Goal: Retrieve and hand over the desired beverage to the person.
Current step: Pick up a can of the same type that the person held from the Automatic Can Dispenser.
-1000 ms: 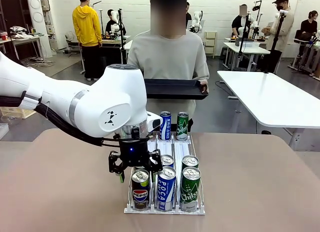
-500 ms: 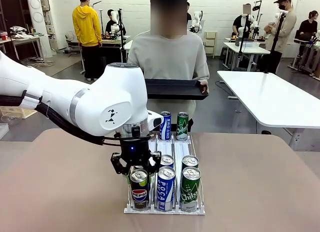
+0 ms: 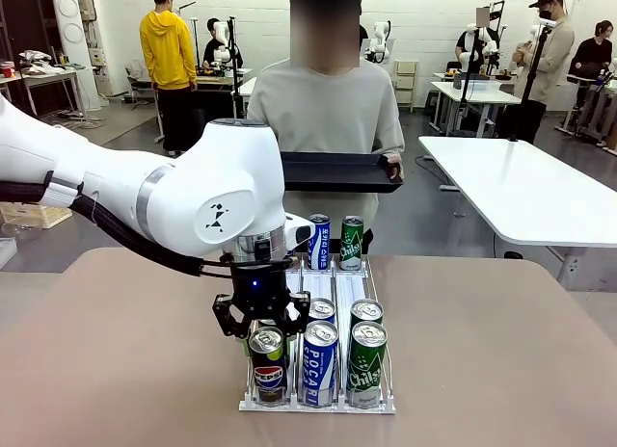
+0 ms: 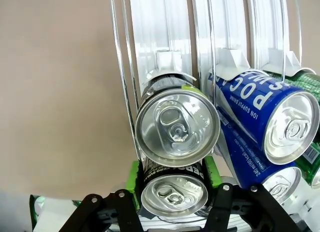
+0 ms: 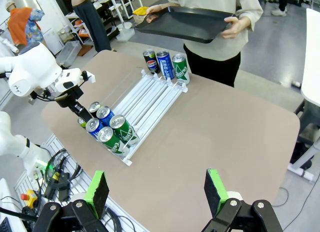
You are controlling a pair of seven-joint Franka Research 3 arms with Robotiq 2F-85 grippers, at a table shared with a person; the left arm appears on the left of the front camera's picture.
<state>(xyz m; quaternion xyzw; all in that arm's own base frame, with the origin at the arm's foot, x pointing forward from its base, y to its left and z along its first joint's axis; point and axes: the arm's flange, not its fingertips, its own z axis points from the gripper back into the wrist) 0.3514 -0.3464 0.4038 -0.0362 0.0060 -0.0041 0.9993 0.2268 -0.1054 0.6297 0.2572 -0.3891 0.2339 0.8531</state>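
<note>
Left gripper (image 3: 268, 333) clasps the Pepsi can (image 3: 271, 370) in the rack's (image 3: 318, 407) near-left lane, with a Pocari can (image 3: 319, 365) just beside it. Right gripper (image 5: 156, 192) gapes open. Beyond the rack, person (image 3: 323, 110) holds tray (image 3: 337, 170).

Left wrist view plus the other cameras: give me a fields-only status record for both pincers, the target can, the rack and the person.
left pincer: over the rack's left lane, green pads against both sides of the front Pepsi can
right pincer: open, nothing between its pads
rack: three lanes; near end holds the Pepsi, a Pocari can and a green can
person: far side of table, holding a black tray
</note>
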